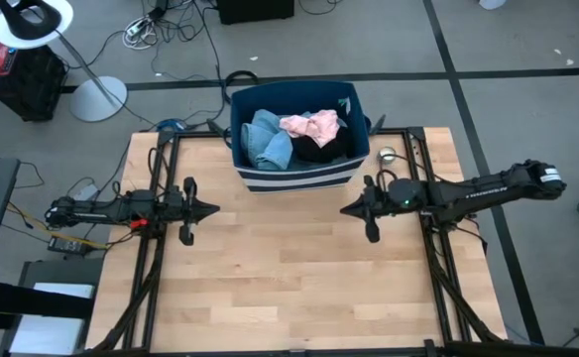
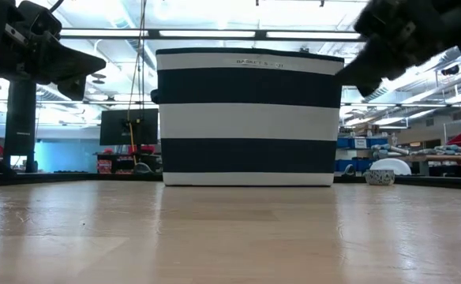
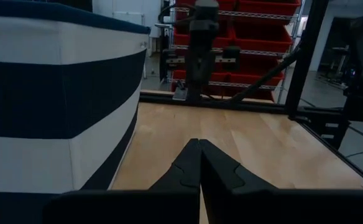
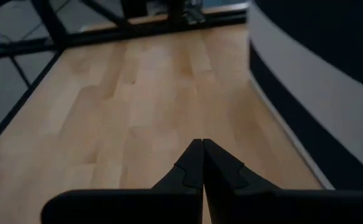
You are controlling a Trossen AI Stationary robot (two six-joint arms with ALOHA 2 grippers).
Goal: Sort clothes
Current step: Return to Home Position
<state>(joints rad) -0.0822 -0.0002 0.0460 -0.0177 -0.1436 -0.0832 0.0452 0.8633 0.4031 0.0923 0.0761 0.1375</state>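
The clothes lie piled in the navy bin with white stripes point(image 1: 297, 171) at the table's far middle: a light blue denim piece point(image 1: 268, 141), a pink piece point(image 1: 311, 125) and a black piece point(image 1: 321, 152). My left gripper point(image 1: 213, 209) is shut and empty, left of the bin and nearer than it, above the table. My right gripper point(image 1: 345, 210) is shut and empty, right of the bin's near corner. Their shut fingertips also show in the left wrist view point(image 3: 199, 144) and in the right wrist view point(image 4: 202, 144).
The bin point(image 2: 250, 118) stands on the wooden table point(image 1: 289, 288), whose near half is bare wood. A black frame point(image 1: 161, 149) runs along the table's left, right and far edges. A small round object point(image 1: 386, 155) lies right of the bin.
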